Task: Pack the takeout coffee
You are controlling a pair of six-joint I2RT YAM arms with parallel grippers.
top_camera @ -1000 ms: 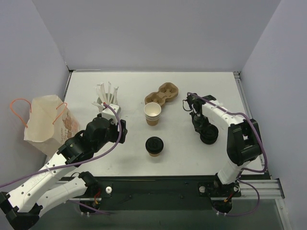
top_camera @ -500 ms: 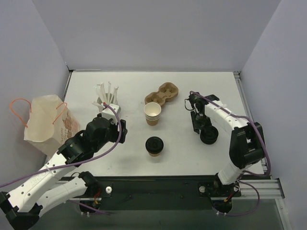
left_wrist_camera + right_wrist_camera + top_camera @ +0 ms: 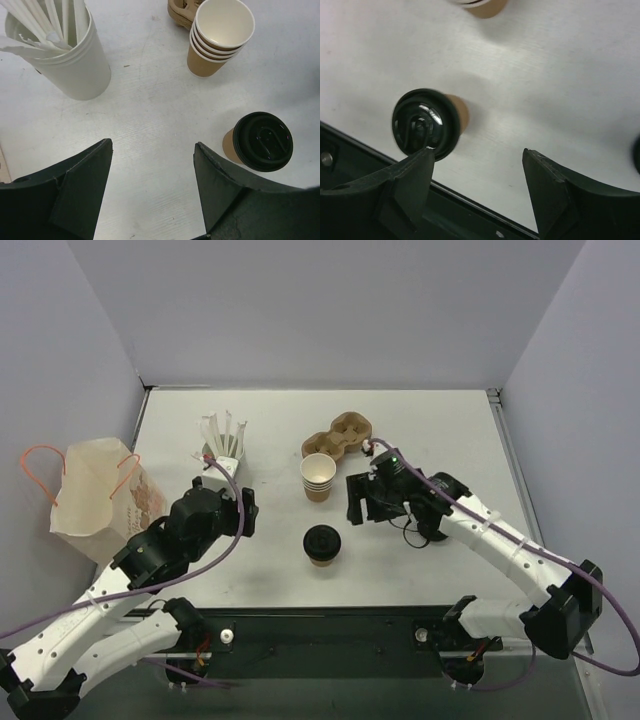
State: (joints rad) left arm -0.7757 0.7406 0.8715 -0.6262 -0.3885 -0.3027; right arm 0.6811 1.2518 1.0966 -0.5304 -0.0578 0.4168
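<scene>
The takeout coffee (image 3: 322, 544), a small tan cup under a black lid, stands upright near the table's front middle. In the left wrist view the coffee (image 3: 260, 142) sits just right of my right-hand finger. My left gripper (image 3: 246, 512) hovers to its left, open and empty (image 3: 152, 145). My right gripper (image 3: 362, 508) hangs above and to the right of the cup, also open and empty (image 3: 477, 151). From the right wrist, the lidded cup (image 3: 426, 124) shows just beyond my left fingertip, apart from it.
A nested stack of tan cups (image 3: 318, 477) stands behind the coffee, with a moulded cup carrier (image 3: 338, 435) farther back. A white cup of utensils (image 3: 222, 445) is at back left, a paper bag (image 3: 100, 498) at the left edge. Black lids (image 3: 436, 530) lie under my right arm.
My right arm has swung left from the black lids toward the table's middle, and its jaws have opened. The left arm has drifted slightly left.
</scene>
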